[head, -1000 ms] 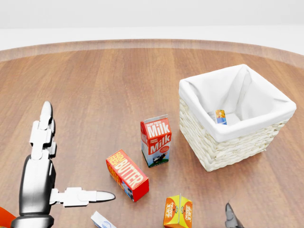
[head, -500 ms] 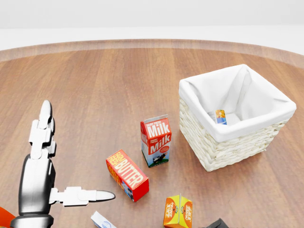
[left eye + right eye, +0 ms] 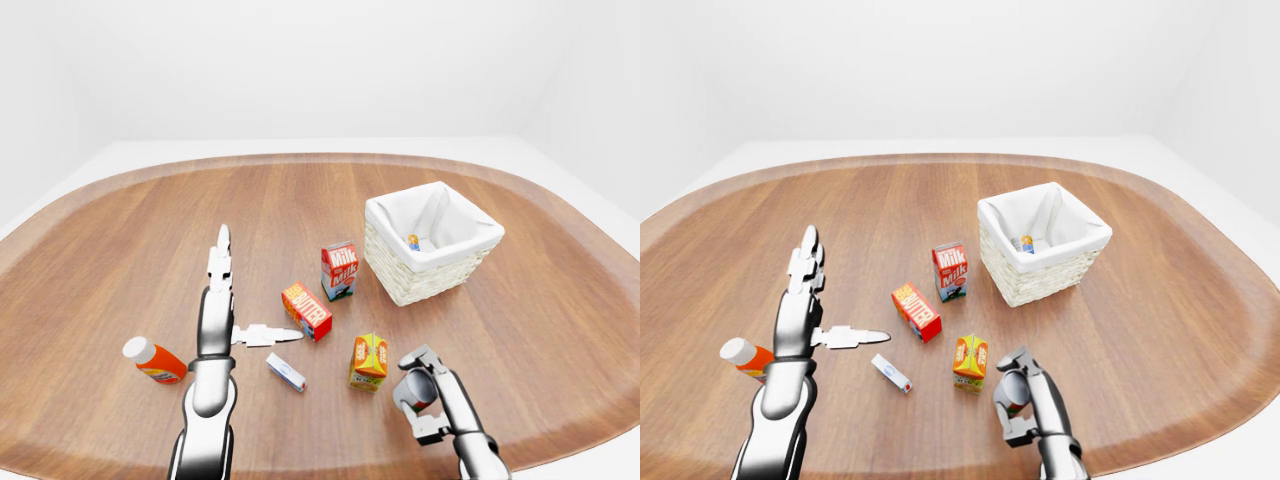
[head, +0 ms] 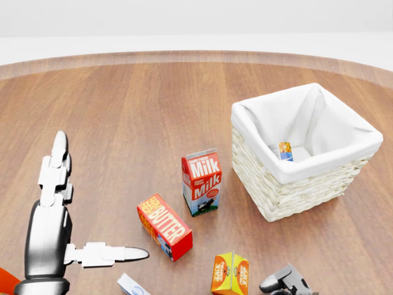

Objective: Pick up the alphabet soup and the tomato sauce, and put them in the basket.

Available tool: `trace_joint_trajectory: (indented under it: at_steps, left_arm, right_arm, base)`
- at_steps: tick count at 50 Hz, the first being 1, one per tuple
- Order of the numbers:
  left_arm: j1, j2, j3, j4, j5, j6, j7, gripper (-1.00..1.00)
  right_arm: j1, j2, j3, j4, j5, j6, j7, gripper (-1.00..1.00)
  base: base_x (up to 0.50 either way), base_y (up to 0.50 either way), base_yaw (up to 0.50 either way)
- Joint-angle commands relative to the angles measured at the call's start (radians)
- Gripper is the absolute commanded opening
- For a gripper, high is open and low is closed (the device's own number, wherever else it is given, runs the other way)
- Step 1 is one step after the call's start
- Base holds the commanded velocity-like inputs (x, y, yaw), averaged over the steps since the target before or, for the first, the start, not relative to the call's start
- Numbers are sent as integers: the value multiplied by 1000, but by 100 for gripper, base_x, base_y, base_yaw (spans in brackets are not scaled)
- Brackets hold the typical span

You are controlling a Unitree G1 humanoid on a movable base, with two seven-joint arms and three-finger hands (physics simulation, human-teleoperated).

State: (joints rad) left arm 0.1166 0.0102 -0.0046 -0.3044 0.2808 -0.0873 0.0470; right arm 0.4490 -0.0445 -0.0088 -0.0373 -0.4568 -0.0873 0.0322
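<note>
Left-eye view: a broad oval wooden table in a plain white room, with groceries scattered near a lined wicker basket.

The right robot hand is low in the view, its fingers closed round a can with a red label, apparently the tomato sauce, well apart from the basket. One small can with an orange and blue label, likely the alphabet soup, lies inside the basket. The left robot hand hovers with fingers spread, holding nothing, between an orange bottle and the butter box. A milk carton stands upright beside the basket; an orange juice carton stands just beside the right robot hand. Compared with a second ago, the right robot hand has risen further into the head view's bottom edge; everything else is unmoved.
</note>
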Motion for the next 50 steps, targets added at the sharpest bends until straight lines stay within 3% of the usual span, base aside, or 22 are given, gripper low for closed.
trace_joint_trajectory:
  at_steps: [1,22,50]
  left_arm:
    - [-1,2,1,-5,7,0,-3,100]
    - [-1,3,2,-9,4,0,-3,100]
    - [-1,2,2,-9,4,0,-2,100]
  right_arm:
    - [35,21,-38,-145,75,0,51,-100]
    - [53,55,-90,-248,97,0,130,-100]
    - [89,137,-185,-534,198,0,313,-100]
  base:
    - [0,0,0]
    - [0,0,0]
    - [0,0,0]
